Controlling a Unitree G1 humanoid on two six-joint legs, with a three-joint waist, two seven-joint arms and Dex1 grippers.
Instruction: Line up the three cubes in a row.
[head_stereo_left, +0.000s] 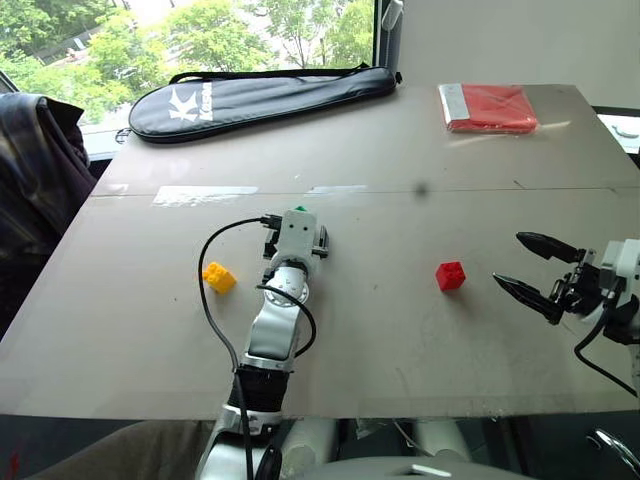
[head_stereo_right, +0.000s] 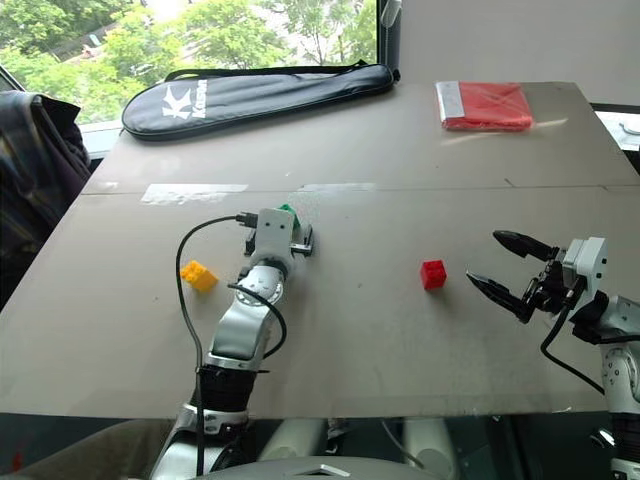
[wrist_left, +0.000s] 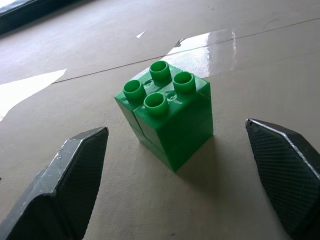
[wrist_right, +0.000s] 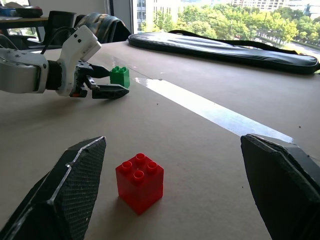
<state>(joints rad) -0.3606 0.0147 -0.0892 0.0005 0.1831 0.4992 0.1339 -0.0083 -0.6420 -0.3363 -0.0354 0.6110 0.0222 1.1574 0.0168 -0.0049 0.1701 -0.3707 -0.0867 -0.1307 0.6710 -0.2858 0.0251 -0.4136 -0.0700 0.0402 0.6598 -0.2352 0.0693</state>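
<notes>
The green cube (wrist_left: 167, 115) stands studs up on the table, just ahead of my left gripper (wrist_left: 175, 131) and in line with the gap between its open fingers (wrist_left: 75, 170), touching neither. From above only its top edge (head_stereo_left: 300, 210) peeks out past the hand. The yellow cube (head_stereo_left: 219, 277) lies to the left of that arm. Right of the table's centre sits the red cube (head_stereo_left: 450, 275). My right gripper (head_stereo_left: 508, 259) is open, points at it from the right and stays a short way off. The red cube (wrist_right: 140, 182) stands ahead of the right fingers.
A long black racket bag (head_stereo_left: 260, 98) lies across the far left of the table (head_stereo_left: 400, 340). A flat red packet (head_stereo_left: 488, 107) sits at the far right corner. A dark garment (head_stereo_left: 35, 160) hangs beside the table's left edge. A black cable (head_stereo_left: 207, 300) loops off my left arm.
</notes>
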